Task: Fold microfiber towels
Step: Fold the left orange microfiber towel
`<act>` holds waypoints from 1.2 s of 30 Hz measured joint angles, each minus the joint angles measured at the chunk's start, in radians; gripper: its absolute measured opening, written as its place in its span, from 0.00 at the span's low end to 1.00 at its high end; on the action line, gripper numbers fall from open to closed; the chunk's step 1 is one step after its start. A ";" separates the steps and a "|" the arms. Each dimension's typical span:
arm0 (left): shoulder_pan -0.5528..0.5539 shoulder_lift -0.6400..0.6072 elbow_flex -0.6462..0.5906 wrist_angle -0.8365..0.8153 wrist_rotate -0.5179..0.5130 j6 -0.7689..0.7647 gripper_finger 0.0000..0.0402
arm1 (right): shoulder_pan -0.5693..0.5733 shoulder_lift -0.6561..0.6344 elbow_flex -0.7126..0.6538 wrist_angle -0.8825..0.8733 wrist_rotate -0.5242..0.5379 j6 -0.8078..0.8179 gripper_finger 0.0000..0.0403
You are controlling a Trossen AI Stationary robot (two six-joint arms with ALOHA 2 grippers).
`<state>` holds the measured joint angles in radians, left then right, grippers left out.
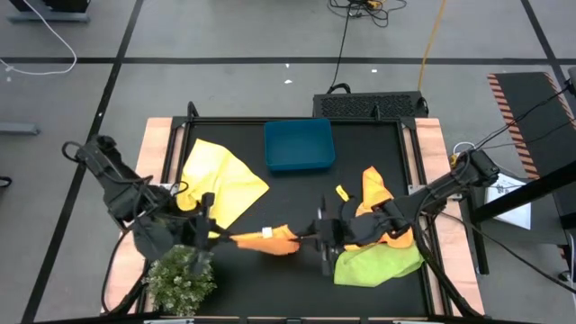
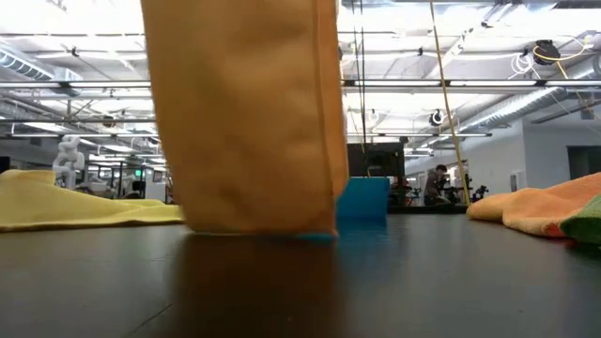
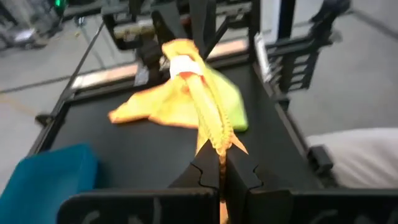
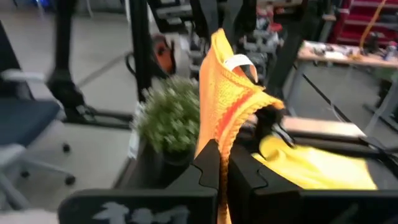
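High view: an orange towel (image 1: 270, 239) is stretched in the air between both arms, over the near middle of the bench (image 1: 360, 153).
Left hand (image 1: 216, 236): clamped tight on the towel's left end; the left wrist view shows the fingers pinching the folded edge.
Right hand (image 1: 322, 238): closed on the right end in the same way.
Low view: the towel's lower edge hangs down to touch the bench top or nearly so.
Other towels: a yellow towel (image 1: 220, 184) lies far left; an orange heap (image 1: 373, 193) and a lime green towel (image 1: 378, 263) lie right.
Beyond: a blue bin (image 1: 300, 145) at the far middle, a plant (image 1: 182, 274) near left.
Risk: the pinches look narrow, so uneven pulling could slip a corner free; a dragging hem could bunch the fold.
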<state>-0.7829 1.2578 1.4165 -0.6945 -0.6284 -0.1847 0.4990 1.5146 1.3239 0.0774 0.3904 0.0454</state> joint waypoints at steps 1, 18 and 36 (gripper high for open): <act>-0.011 0.000 0.010 0.012 -0.001 0.001 0.00 | 0.007 0.000 0.000 0.022 0.000 0.004 0.00; 0.000 0.030 0.045 -0.158 -0.071 -0.143 0.01 | -0.051 0.002 -0.039 -0.020 0.000 0.182 0.00; 0.307 0.043 0.045 -0.277 -0.231 -0.026 0.01 | -0.361 -0.170 -0.119 -0.024 -0.061 -0.034 0.00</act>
<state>-0.4763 1.3006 1.4616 -0.9712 -0.8597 -0.2111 0.1381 1.3447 1.2045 0.0536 0.3293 0.0111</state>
